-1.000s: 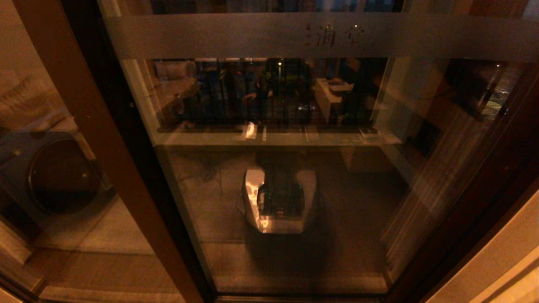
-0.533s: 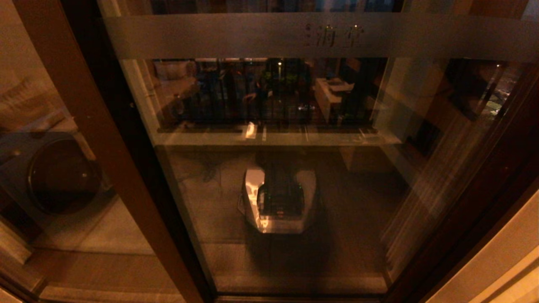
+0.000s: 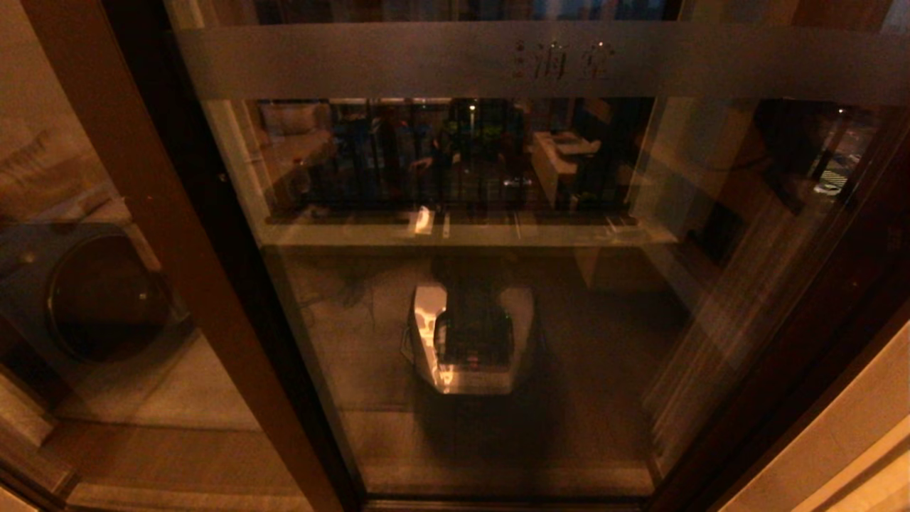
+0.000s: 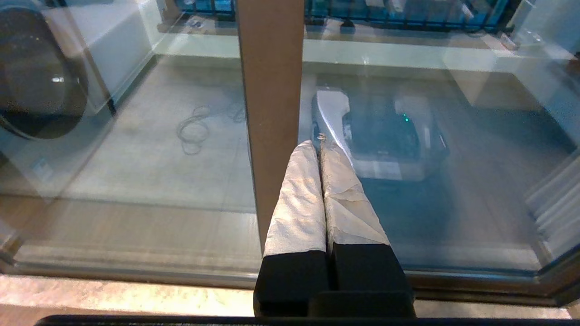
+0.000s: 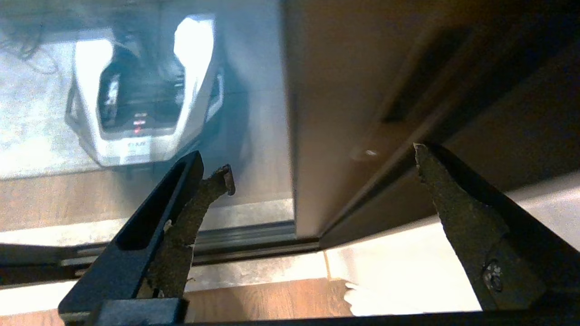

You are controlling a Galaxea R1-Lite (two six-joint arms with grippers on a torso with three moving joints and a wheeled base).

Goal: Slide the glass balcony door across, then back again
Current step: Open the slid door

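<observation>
We face the glass balcony door [image 3: 462, 284], its frosted band [image 3: 426, 60] near the top, dark frame running floor to ceiling; our left gripper [image 4: 319, 147] has its fingers pressed together, tips near a brown frame post [image 4: 272, 90]; our right gripper [image 5: 321, 174] stands wide apart before the door's frame edge [image 5: 326, 113]; washing machine [image 3: 92, 295] behind the left panel.

washing machine [image 3: 99, 295] at left behind glass, black-barred railing [image 3: 441, 160] beyond
</observation>
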